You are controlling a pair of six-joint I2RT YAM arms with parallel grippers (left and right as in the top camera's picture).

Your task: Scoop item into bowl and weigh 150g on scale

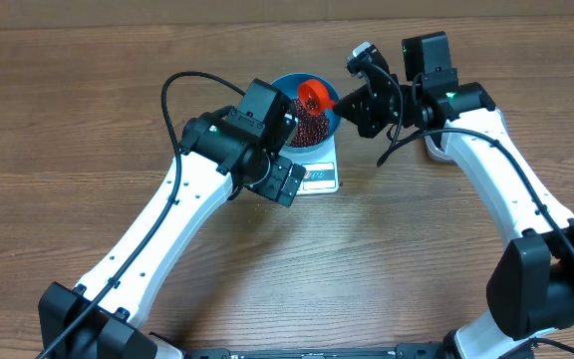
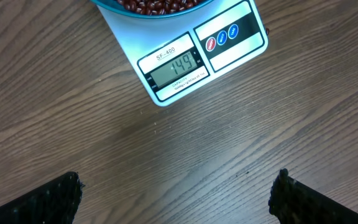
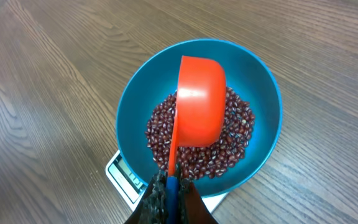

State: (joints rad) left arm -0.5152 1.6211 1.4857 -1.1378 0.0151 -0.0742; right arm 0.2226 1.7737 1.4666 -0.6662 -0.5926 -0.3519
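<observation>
The scale (image 2: pixel 191 56) lies askew in the upper middle of the left wrist frame on the wood-grain table (image 2: pixel 104 143), and its display reads "149" under the label "SF-400"; a line of print below the digits is too small to read. Right of the display sit three round buttons, one red and two blue, whose marks cannot be made out. The blue bowl (image 3: pixel 129 106) stands on the scale, filling the centre of the right wrist frame, with one corner of the scale showing at its lower left. The beans (image 3: pixel 235 134) lie in a dark red-brown heap in the bottom of the bowl. An orange scoop (image 3: pixel 199 102) hangs over the beans inside the bowl's rim, its rounded back toward the camera, so what it carries cannot be told. The right gripper (image 3: pixel 171 186), at the bottom centre of that frame, is clamped on the scoop's thin handle, fingers tight together. The left gripper (image 2: pixel 179 186) hovers above bare table below the scale, fingers spread wide to the lower corners of its frame and holding nothing. In the overhead frame the bowl and scale sit upper centre, the left arm just beside them on the left, the right arm reaching in from the upper right
</observation>
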